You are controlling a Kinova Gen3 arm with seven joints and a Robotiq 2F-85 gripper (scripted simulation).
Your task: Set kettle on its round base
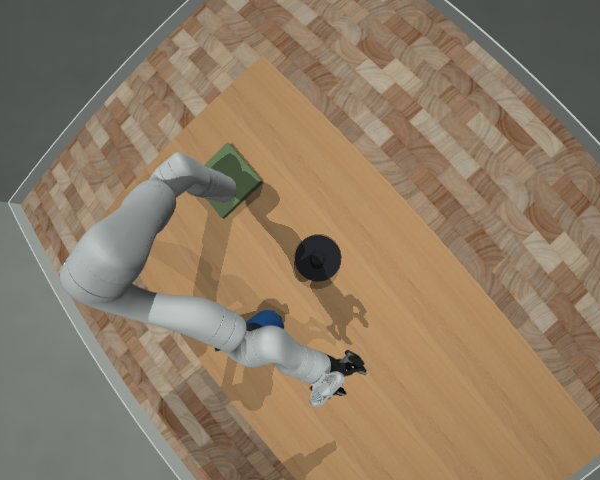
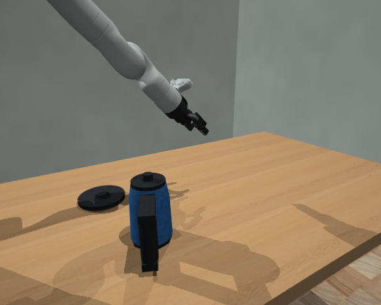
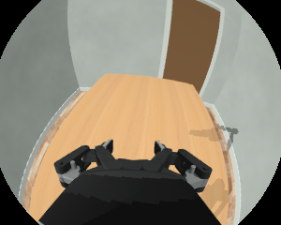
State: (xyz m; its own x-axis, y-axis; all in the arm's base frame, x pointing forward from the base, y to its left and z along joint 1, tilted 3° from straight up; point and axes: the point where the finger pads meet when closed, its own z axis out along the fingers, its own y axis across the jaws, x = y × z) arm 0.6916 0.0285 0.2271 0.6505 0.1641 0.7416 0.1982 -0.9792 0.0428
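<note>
The blue kettle (image 2: 150, 211) stands upright on the table, with a black lid, a knob and a black handle bar (image 2: 147, 229) turned toward the exterior view. In the overhead view only a blue edge of the kettle (image 1: 265, 318) shows under my forearm. The black round base (image 2: 100, 197) lies flat with its stud up, apart from the kettle; it also shows in the overhead view (image 1: 317, 257). My gripper (image 2: 197, 124) is open and empty, high above the table and well away from both. In the overhead view the gripper (image 1: 351, 372) is past the kettle. The wrist view shows the open fingers over bare table.
A green mount plate (image 1: 232, 178) holds my arm's foot at one end of the table. The table's front edge (image 2: 331, 265) drops to the wood floor. A brown door (image 3: 192, 37) stands in the far wall.
</note>
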